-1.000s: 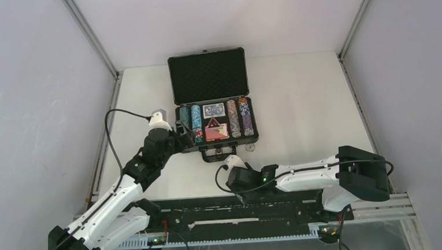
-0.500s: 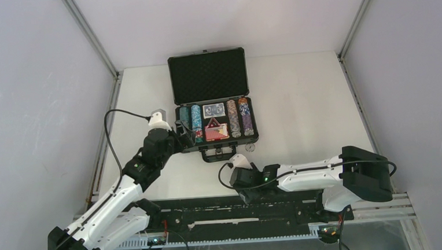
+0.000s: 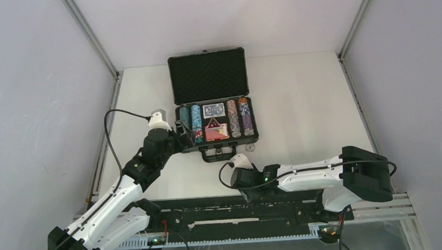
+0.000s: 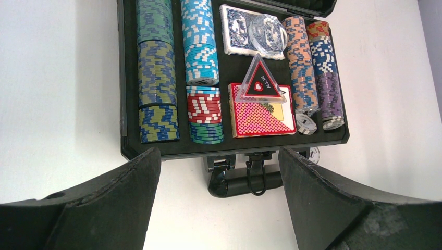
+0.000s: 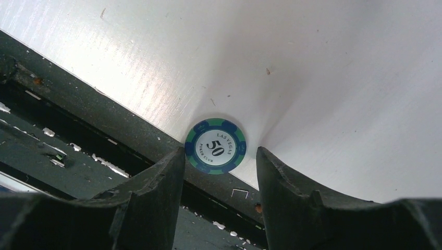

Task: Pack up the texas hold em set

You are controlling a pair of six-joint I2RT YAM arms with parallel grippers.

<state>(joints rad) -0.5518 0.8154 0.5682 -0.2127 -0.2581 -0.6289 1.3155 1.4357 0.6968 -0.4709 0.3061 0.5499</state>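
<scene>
Presently outstanding: one loose poker chip (image 5: 215, 145), blue and green, marked 50, lying flat, face up, on the very near edge of the table (image 3: 299, 108), its lower rim over the black rail (image 5: 62, 120) that runs along that edge. Position relative to the right gripper (image 5: 219, 152): directly ahead of it and between the two fingertips, which stand spread either side of the chip with a sliver of gap at each flank; no contact visible. Being round, the chip offers no long axis; the judgement is that the grip depends on catching its thin rim against the table surface, with the drop-off to the rail the chief hazard. Nearer arm: the right, by a wide margin. Destination: the briefcase (image 4: 234, 148), open at mid-table, well apart from the chip, holding chip rows (image 4: 156, 67), a blue deck (image 4: 237, 28), a red deck (image 4: 260, 112) and a triangular button (image 4: 259, 83) resting over it. Left gripper (image 4: 219, 156): fingers wide apart, empty, hovering before the case handle (image 4: 245, 182). Also noted: a small round piece (image 4: 314, 154) on the table just beside the case front.
</scene>
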